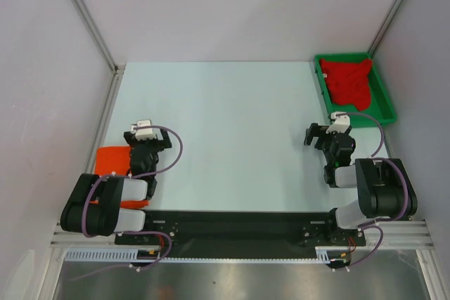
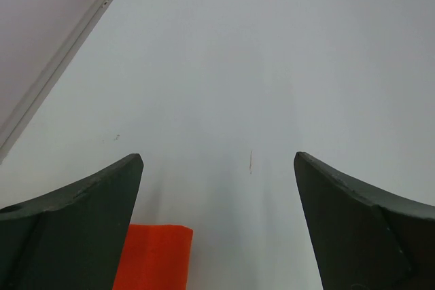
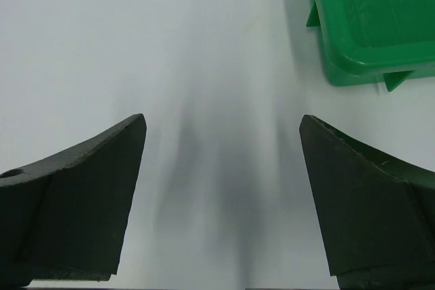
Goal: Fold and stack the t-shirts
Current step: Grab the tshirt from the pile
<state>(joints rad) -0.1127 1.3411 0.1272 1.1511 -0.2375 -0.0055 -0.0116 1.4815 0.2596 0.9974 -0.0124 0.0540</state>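
I see both end effectors spread wide, with nothing between their fingers. The left end effector (image 1: 149, 137) hovers over the white desk (image 1: 232, 110). The orange t-shirt (image 1: 112, 161), a neat flat rectangle, lies just behind that end effector and to its left, partly hidden under the arm. The right end effector (image 1: 327, 135) also hangs over the desk. The red t-shirt (image 1: 349, 81) sits crumpled in the green tray (image 1: 385, 109), ahead of this end effector and to its right, not touching it.
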